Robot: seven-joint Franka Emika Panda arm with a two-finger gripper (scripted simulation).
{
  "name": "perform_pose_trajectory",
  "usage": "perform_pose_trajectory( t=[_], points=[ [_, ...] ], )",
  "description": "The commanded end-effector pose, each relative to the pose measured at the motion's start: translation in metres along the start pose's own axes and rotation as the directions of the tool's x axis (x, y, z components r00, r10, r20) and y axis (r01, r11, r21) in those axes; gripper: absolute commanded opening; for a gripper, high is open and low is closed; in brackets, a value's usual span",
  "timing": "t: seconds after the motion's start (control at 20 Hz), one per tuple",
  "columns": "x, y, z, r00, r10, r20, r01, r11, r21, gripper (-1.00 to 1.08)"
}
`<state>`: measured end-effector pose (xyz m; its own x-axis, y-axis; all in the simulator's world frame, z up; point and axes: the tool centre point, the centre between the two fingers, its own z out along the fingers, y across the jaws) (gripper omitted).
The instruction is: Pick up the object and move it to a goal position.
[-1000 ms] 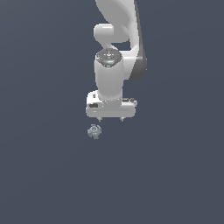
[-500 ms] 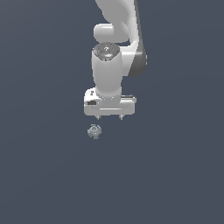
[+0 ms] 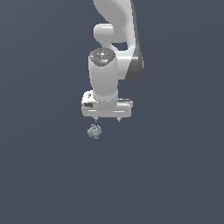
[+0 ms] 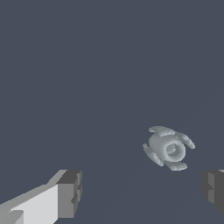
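On the dark grey bench (image 3: 175,175) sits the object (image 3: 94,131), a small, pale, lumpy round thing with little bumps around its edge. The white robot hand (image 3: 106,119) hangs just above it, a bit toward the exterior view's right. Its two fingers (image 4: 69,194) are spread wide apart and hold nothing. The object touches neither finger.

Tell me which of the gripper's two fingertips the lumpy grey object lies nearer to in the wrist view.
The dark fingertip at the frame's edge; the small pale grey-bluish knobby object sits far from the white-backed fingertip.
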<state>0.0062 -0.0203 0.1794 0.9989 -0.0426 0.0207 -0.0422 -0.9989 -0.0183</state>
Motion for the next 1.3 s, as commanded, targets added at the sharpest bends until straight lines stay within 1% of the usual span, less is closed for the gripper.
perform_pose_trajectory(
  t=[0.0, 0.2, 0.4, 0.6, 0.85, 1.1, 1.25],
  points=[
    [-0.001, 0.009, 0.011, 0.999, 0.046, 0.003, -0.046, 0.999, -0.001, 1.00],
    [-0.004, 0.030, 0.034, 0.988, 0.152, 0.008, -0.152, 0.988, -0.005, 1.00],
    [-0.009, 0.052, 0.059, 0.965, 0.263, 0.011, -0.262, 0.965, -0.012, 1.00],
    [-0.014, 0.068, 0.076, 0.941, 0.337, 0.012, -0.337, 0.941, -0.019, 1.00],
    [-0.017, 0.078, 0.086, 0.924, 0.383, 0.012, -0.383, 0.924, -0.024, 1.00],
    [-0.018, 0.078, 0.088, 0.924, 0.382, 0.013, -0.381, 0.924, -0.025, 1.00],
    [-0.018, 0.078, 0.096, 0.924, 0.383, 0.013, -0.382, 0.924, -0.025, 1.00]
  ],
)
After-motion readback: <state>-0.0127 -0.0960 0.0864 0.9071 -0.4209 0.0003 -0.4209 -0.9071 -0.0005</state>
